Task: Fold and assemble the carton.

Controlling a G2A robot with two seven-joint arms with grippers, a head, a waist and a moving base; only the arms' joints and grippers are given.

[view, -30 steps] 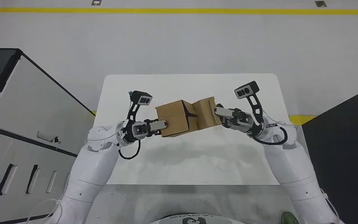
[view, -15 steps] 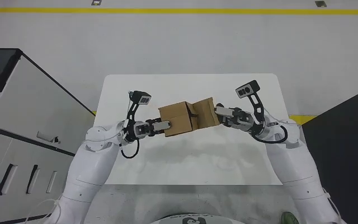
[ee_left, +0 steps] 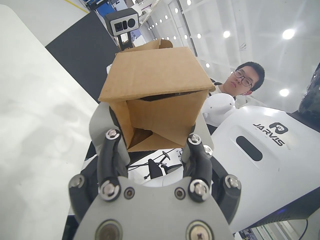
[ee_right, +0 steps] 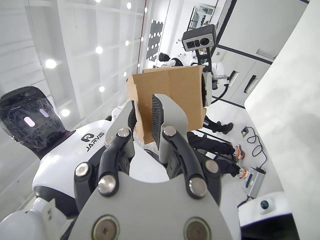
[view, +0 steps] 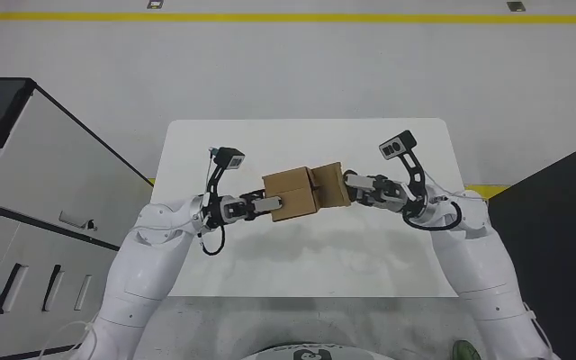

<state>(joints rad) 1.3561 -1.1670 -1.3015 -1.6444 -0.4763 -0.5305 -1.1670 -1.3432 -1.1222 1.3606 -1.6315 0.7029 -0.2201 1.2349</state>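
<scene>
The left arm (view: 148, 261) and right arm (view: 477, 270) are showing glossy white shells, lower left and lower right. The left gripper (ee_left: 152, 126) is displaying grey fingers (ee_left: 98, 118), black linkages (ee_left: 107, 156) and silver screws (ee_left: 112, 134) at lower centre. The right gripper (ee_right: 145, 116) is displaying the same, plus a ribbed black pad (ee_right: 156, 118). A black cable (view: 209, 245) is looping left of centre.

Brown corrugated carton (view: 304, 191), partly folded, one end open; lifted over table's (view: 270, 261) middle.

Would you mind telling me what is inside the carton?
Through the open end of the carton, the left wrist view shows bare cardboard walls and an inner flap folded across, with no contents. Whatever lies behind that flap is covered.
</scene>
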